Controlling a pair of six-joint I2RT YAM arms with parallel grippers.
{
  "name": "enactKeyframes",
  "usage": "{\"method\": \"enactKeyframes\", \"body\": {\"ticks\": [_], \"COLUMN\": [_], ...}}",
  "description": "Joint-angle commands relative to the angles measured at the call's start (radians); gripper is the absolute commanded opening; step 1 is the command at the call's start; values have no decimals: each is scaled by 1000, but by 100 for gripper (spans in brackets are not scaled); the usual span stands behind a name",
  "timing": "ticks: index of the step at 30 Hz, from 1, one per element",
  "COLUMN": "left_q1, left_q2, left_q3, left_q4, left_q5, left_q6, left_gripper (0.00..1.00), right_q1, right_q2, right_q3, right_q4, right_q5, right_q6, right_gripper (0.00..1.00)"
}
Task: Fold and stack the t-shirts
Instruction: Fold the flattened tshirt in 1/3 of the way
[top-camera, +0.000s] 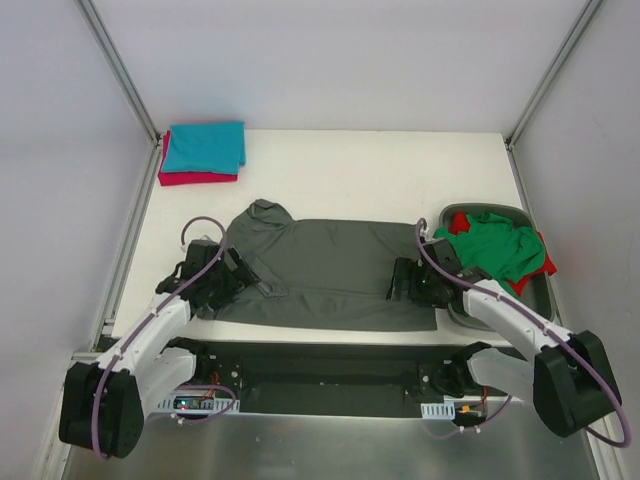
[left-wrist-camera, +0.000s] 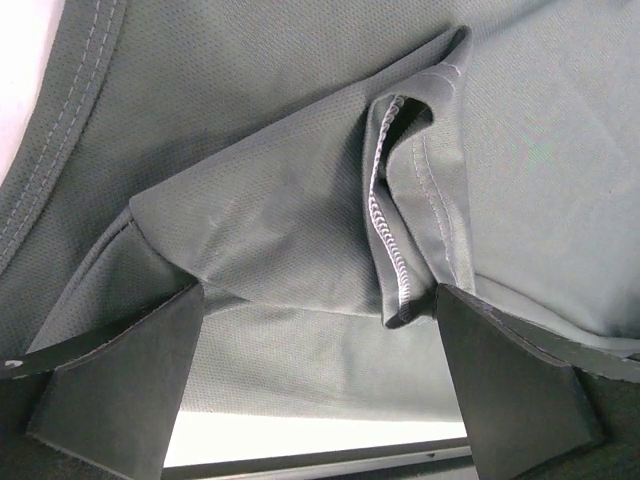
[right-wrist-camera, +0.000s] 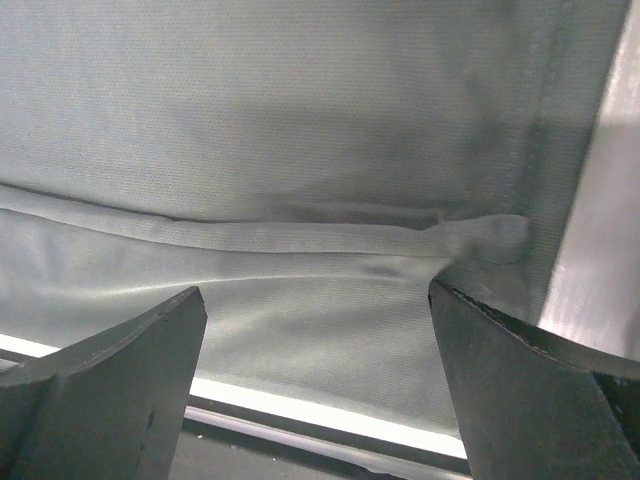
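Observation:
A grey t-shirt (top-camera: 330, 270) lies spread flat across the near middle of the table. My left gripper (top-camera: 232, 277) sits low over its left end, jaws open, with a folded sleeve hem (left-wrist-camera: 395, 240) between the fingers (left-wrist-camera: 120, 380). My right gripper (top-camera: 408, 280) sits low over its right end, jaws open, above a long crease (right-wrist-camera: 300, 240) near the hem. A folded stack, a teal shirt (top-camera: 205, 146) on a red one (top-camera: 190, 178), lies at the far left. A green shirt (top-camera: 495, 245) and a red one (top-camera: 545, 268) lie crumpled in a grey bin (top-camera: 455, 215).
The bin stands at the right edge of the table. Metal frame posts (top-camera: 120, 70) rise at the back corners. The table's near edge (left-wrist-camera: 320, 445) runs just below both grippers.

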Motion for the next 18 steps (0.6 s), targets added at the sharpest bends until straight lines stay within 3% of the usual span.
{"method": "enactKeyframes", "body": {"ticks": [1, 6, 10, 18], "left_q1": [11, 8, -41, -187], "left_q2": [-105, -181, -164, 51], "left_q3": [-12, 49, 94, 175], "left_q4": [-139, -147, -145, -104], "left_q5": [24, 115, 160, 117], "left_q6": [-31, -4, -14, -43], "left_gripper": [99, 99, 99, 99], "right_q1": [4, 7, 7, 5], "right_q2": [-87, -184, -241, -207], "right_q3": [9, 45, 25, -6], "right_q4": [-96, -129, -96, -44], "right_q5": [12, 42, -17, -97], "right_q6": [-36, -62, -85, -117], "right_gripper": [96, 96, 96, 96]}}
